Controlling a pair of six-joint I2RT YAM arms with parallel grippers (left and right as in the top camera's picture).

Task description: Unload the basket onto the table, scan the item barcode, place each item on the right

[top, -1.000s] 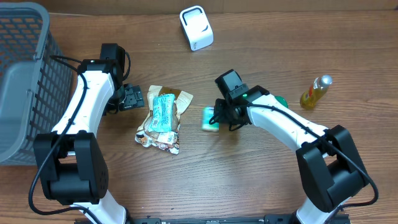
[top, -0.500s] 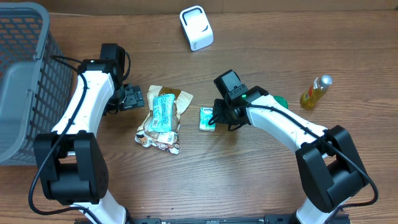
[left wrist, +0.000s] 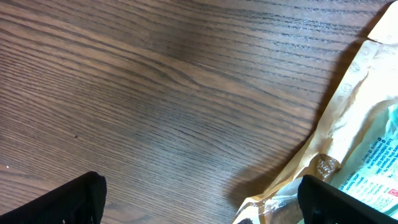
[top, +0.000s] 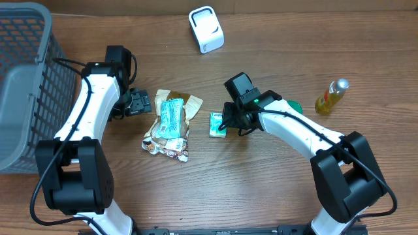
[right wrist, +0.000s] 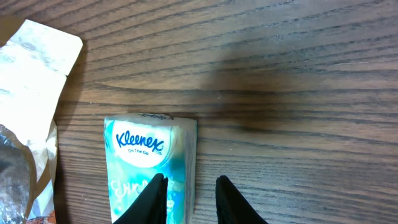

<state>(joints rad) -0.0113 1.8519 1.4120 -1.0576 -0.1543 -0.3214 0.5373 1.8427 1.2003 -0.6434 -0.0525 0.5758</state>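
"Kleenex" in blue script, white oval badge on teal tissue pack — smaller wording below illegible

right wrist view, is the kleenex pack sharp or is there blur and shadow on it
Right wrist view: the Kleenex pack is sharp, its logo readable; a soft dark shadow band falls on the table beside it; the claw fingers at the bottom edge are dark and out of focus. Overhead view: even light, the pack small but not blurred.

Table: matt, grained wood is seen. Tissue pack: wrapped in glossy plastic film. Bag: creased tan paper. Basket: moulded grey plastic mesh.
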